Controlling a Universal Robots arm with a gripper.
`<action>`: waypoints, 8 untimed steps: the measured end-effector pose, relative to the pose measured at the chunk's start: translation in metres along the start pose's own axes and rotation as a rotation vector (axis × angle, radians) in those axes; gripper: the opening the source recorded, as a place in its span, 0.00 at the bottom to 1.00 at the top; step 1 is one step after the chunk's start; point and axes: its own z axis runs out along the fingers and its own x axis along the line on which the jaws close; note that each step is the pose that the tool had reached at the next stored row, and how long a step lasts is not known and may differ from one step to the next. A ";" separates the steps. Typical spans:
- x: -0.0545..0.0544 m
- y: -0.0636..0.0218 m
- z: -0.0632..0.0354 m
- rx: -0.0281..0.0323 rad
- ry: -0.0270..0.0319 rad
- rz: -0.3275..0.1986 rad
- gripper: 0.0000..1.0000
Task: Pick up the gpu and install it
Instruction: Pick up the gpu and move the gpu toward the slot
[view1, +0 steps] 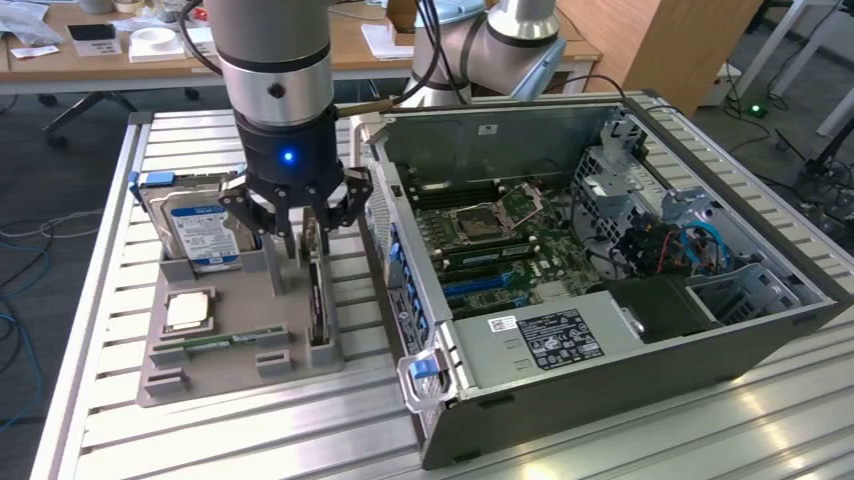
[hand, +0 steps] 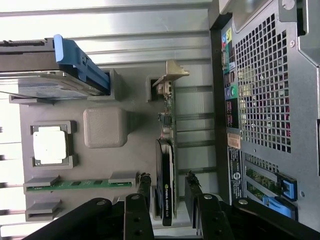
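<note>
Jaws spread wide, I straddle the gpu (hand: 165, 195), which stands on edge between them in the gray holder (hand: 100, 127) below, a gap showing on each side.

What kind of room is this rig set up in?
Likely a robotics lab or workshop inside an office: an aluminium-slat workbench, an open desktop computer case standing on it, and cluttered wooden desks behind.

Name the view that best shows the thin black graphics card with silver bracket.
The wrist view: the graphics card stands on edge in the grey tray, its black shroud, green board and bracket visible between the open gripper's fingers. The exterior view gives a thin dark edge below the gripper.
</note>
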 end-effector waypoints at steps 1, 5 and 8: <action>0.000 0.0000 0.0008 -0.0001 0.0000 0.000 0.42; 0.000 -0.0001 0.0013 0.0002 0.0002 0.000 0.42; 0.000 -0.0001 0.0015 0.0000 0.0000 0.000 0.42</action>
